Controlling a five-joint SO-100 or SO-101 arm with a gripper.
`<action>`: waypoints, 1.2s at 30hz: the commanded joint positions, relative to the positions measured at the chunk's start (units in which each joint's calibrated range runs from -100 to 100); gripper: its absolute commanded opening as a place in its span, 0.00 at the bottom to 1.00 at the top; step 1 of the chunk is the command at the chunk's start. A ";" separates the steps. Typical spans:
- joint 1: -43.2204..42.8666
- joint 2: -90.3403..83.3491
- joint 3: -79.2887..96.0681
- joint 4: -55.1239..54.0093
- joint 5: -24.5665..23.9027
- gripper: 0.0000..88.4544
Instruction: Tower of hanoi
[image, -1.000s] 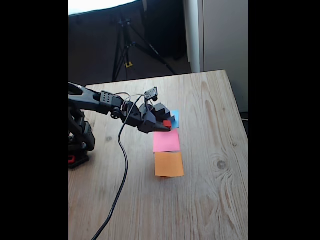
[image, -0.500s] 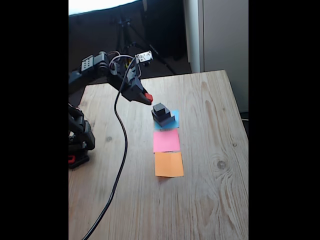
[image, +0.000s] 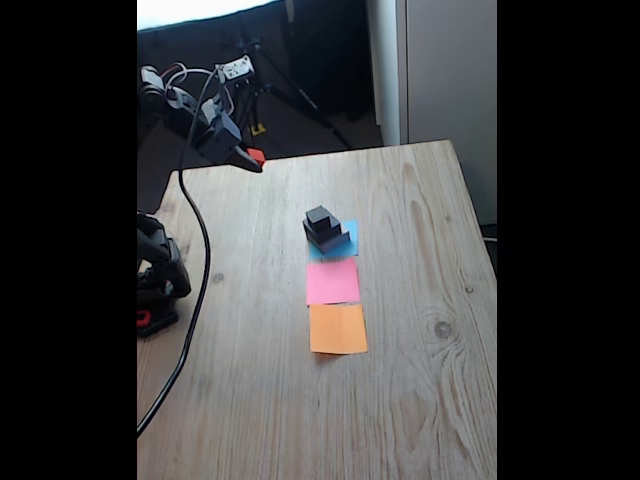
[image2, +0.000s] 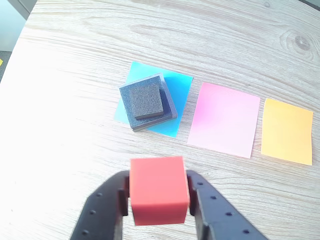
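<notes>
Holding: I see my gripper (image2: 159, 197) clamped on the tiny red cube (image2: 159, 190), one black finger (image2: 107, 205) pressed to each side of it in the wrist view.
Gripper height: in the fixed view I read the gripper (image: 250, 158) lifted well above the wooden table (image: 420, 300), out over its far left corner, the red cube (image: 256, 156) showing at the tip.
Stack: ahead of the gripper in the wrist view and well apart from it, I see the small black cube (image2: 145, 99) sitting on the black slab (image2: 165, 102), which sits on the grey slab (image2: 171, 115); the layers are turned slightly against one another.
Stack in the fixed view: the dark stack (image: 325, 230) stands near the middle of the table, down and to the right of the gripper.
Under the stack: a blue paper square (image2: 175, 82), larger than the grey slab and showing around it.
Beyond, to the right in the wrist view: a pink paper square (image2: 225, 120) just beside the blue one, then an orange paper square (image2: 287, 131) just beside the pink, both bare.
Cable: I see a black cable (image: 195, 290) hanging from the arm down past the table's left side in the fixed view.
</notes>
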 joint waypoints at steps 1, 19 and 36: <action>-1.47 -4.98 5.06 -3.55 -0.93 0.04; 0.95 -17.92 62.87 -60.21 4.59 0.04; -0.72 -2.94 74.97 -91.61 5.92 0.05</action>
